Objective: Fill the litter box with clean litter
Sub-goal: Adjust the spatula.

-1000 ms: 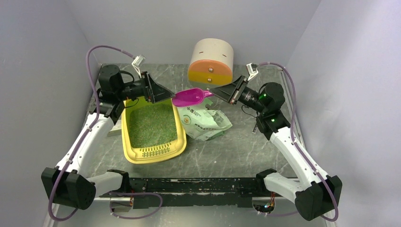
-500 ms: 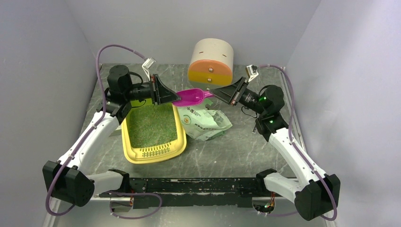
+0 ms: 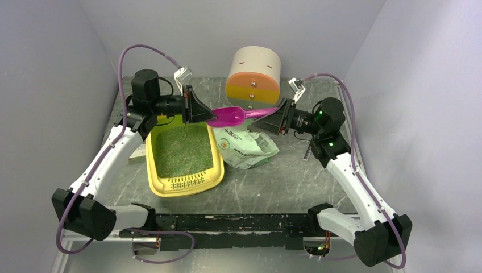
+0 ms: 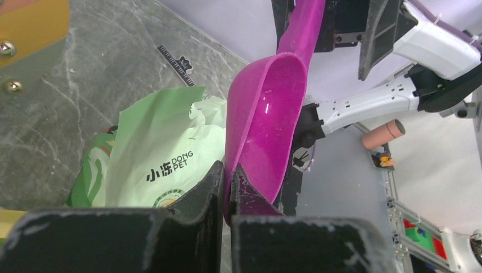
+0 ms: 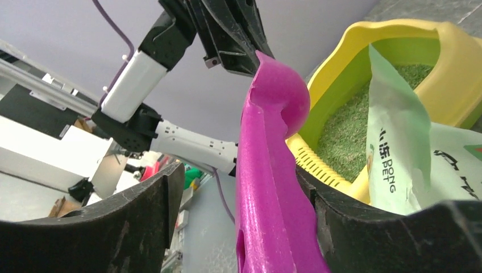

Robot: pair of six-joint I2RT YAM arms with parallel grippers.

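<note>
Left gripper (image 4: 227, 176) pinches the bowl rim of the magenta scoop (image 3: 227, 117); right gripper (image 3: 270, 120) stands wide around its handle (not clamping). Litter box (image 3: 152, 170), holding clean litter (image 3: 182, 149), sits toward the table's (image 3: 284, 182) left edge.

Blocked: the magenta scoop (image 3: 227, 117) spans the air between the left claw (image 3: 210, 116) and the right claw (image 3: 271, 119), over the far end of the litter box (image 3: 170, 185) and the printed bag (image 3: 250, 149). The drawer cabinet (image 3: 253, 74) closes the back. Free: bare counter (image 3: 273, 187) in front of the bag.
</note>
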